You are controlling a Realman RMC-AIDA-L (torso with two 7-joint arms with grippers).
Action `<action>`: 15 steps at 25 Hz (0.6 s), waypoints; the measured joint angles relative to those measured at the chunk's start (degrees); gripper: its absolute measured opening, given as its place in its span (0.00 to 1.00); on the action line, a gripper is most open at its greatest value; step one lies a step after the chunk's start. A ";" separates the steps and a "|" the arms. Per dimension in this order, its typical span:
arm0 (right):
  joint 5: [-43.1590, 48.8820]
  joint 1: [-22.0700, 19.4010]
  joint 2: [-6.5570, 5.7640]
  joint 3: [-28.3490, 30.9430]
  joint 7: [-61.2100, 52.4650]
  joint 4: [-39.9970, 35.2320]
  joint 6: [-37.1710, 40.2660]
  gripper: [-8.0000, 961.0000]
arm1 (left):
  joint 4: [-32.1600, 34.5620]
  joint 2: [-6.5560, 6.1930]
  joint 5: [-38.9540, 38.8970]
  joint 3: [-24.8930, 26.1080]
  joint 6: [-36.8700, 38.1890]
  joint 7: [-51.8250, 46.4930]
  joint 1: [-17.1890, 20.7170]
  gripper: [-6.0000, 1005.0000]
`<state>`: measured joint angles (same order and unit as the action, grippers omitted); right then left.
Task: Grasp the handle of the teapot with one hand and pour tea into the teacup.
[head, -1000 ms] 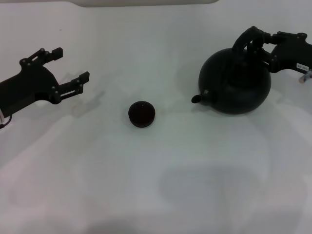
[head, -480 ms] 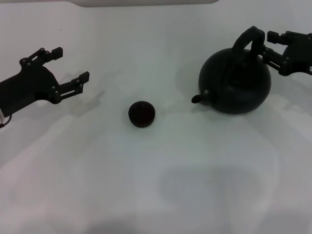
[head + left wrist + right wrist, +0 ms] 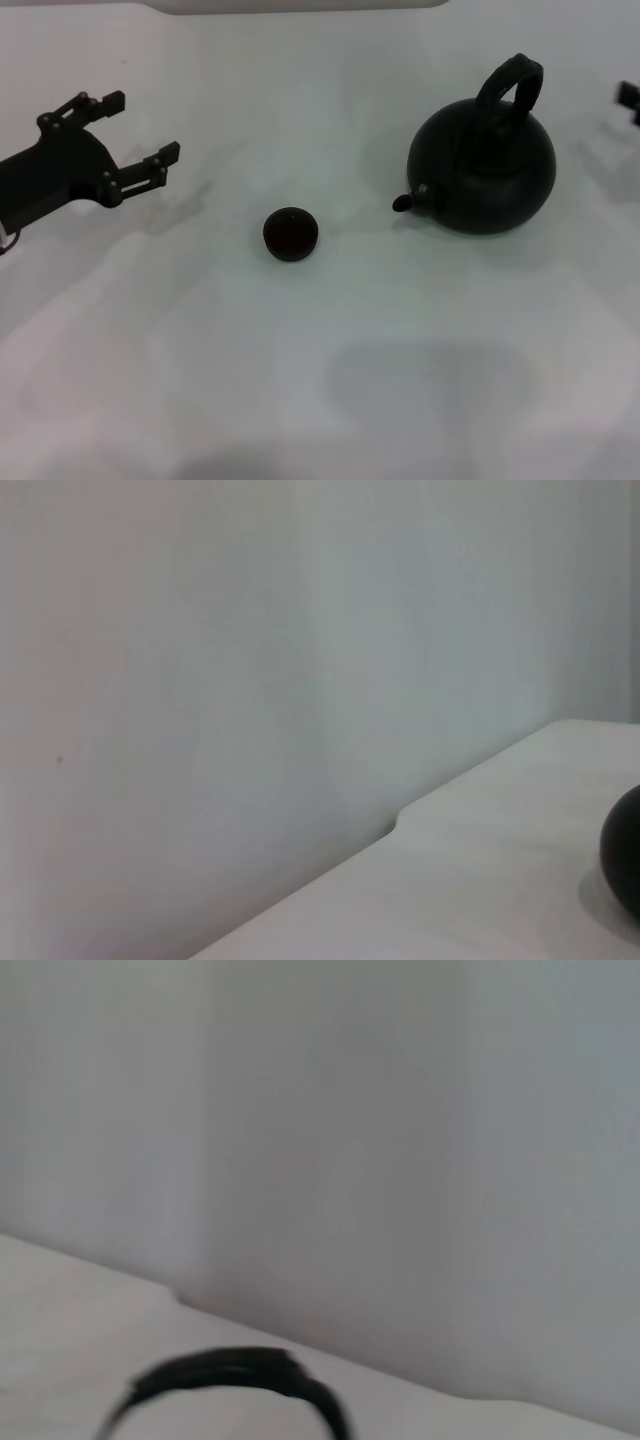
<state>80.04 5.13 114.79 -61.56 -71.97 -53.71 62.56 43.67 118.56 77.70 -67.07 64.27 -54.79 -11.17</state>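
Note:
The big round black teapot (image 3: 482, 170) stands upright on the white table at the right, its stubby spout (image 3: 404, 202) pointing toward the middle. Its arched handle (image 3: 512, 85) rises free, with nothing holding it; the right wrist view shows the top of that handle (image 3: 232, 1372). The tiny black teacup (image 3: 290, 234) sits left of the spout, a short gap away. Only a sliver of my right gripper (image 3: 630, 102) shows at the right edge, well clear of the handle. My left gripper (image 3: 138, 128) hovers open and empty at the far left.
The white table (image 3: 320, 380) stretches bare toward the front. A pale wall and the table's far edge (image 3: 400, 825) fill the left wrist view, with a dark rounded shape (image 3: 624, 865) at its side.
My right gripper has drawn back from the teapot's handle to the right, almost out of the head view. The teapot and cup stayed put; the left gripper shifted slightly.

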 joint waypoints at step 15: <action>-1.21 2.29 0.30 23.43 12.14 11.84 3.90 0.47 | -2.38 0.24 -3.93 6.71 -2.14 2.96 -0.97 0.87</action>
<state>78.83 7.42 115.08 -38.12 -59.83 -41.87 66.46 41.29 118.80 73.76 -60.36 62.13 -51.83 -12.14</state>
